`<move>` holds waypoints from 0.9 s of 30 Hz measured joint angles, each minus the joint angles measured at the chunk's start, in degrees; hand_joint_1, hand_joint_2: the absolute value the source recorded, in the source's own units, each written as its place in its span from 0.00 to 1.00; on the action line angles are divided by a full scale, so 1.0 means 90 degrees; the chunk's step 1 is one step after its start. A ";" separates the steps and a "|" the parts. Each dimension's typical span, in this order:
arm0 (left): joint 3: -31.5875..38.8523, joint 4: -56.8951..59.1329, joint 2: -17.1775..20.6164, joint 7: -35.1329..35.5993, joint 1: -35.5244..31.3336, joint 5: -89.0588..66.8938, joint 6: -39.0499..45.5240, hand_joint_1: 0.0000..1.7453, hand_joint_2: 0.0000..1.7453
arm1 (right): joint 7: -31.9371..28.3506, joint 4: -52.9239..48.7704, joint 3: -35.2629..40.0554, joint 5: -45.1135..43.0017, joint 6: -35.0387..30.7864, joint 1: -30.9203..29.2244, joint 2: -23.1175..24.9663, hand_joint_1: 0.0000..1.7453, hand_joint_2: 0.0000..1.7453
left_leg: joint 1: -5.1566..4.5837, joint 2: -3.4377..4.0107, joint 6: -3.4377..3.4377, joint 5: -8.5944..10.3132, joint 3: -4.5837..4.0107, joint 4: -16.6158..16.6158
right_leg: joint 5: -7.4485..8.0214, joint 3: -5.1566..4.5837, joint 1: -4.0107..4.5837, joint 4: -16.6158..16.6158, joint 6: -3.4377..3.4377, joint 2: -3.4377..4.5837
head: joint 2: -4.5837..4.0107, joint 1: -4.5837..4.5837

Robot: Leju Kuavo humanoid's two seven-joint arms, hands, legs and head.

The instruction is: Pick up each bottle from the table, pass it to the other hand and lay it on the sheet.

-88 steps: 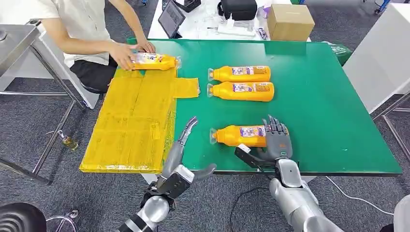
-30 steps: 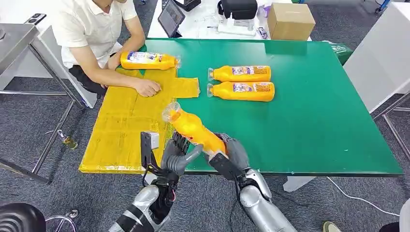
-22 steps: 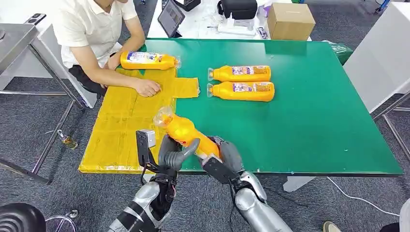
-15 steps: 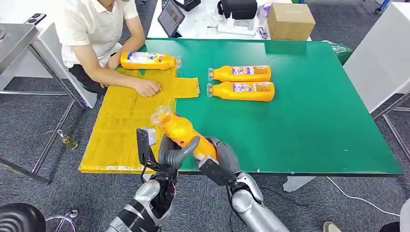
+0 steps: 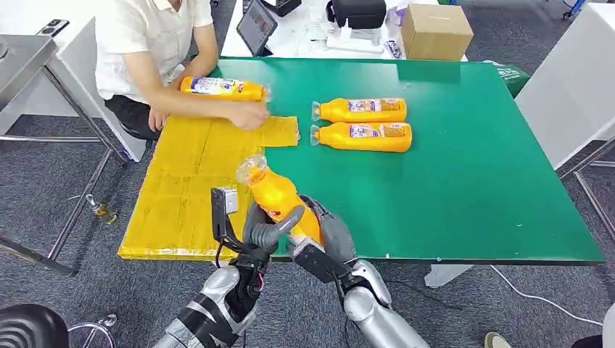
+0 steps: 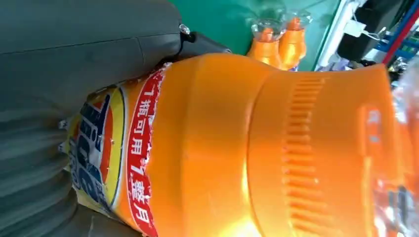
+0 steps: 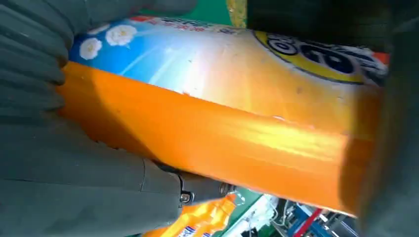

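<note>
Orange bottle [image 5: 278, 195], clear cap, tilted.

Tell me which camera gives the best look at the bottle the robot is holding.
The head view: it shows the whole held bottle, cap up and tilted, with the left hand and right hand both on it. The left wrist view shows its neck and label close up; the right wrist view shows its lower body.

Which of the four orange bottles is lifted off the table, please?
The tilted bottle nearest the robot, gripped between both hands; the other three lie flat.
</note>
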 measured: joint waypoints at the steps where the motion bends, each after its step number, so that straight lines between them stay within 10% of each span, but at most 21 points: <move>1: 0.0000 0.0012 0.0000 0.0000 -0.0005 0.0000 -0.0007 1.00 1.00 | -0.0005 -0.0015 0.0012 -0.0002 -0.0015 0.0000 0.0002 0.00 1.00 | 0.0000 0.0000 0.0000 0.0000 0.0000 0.0000 | 0.0000 0.0000 0.0000 0.0000 0.0000 0.0000 | 0.0000 0.0005; 12: 0.0002 0.0066 0.0002 -0.0089 -0.0002 -0.0027 -0.0114 1.00 1.00 | -0.0024 -0.0078 0.0061 0.0026 -0.0082 0.0004 0.0019 0.00 1.00 | 0.0000 0.0000 0.0000 0.0000 -0.0001 0.0000 | 0.0000 0.0000 0.0000 0.0000 0.0000 0.0000 | 0.0000 0.0002; 27: 0.0202 0.0409 0.0301 0.0310 -0.0503 -0.0370 0.0015 1.00 1.00 | -0.1433 -0.2216 0.0238 -0.0820 -0.1911 0.0552 0.0019 0.00 1.00 | 0.0001 0.0002 -0.0004 0.0006 -0.0001 0.0000 | 0.0001 -0.0007 0.0000 0.0000 -0.0003 -0.0003 | 0.0000 0.0002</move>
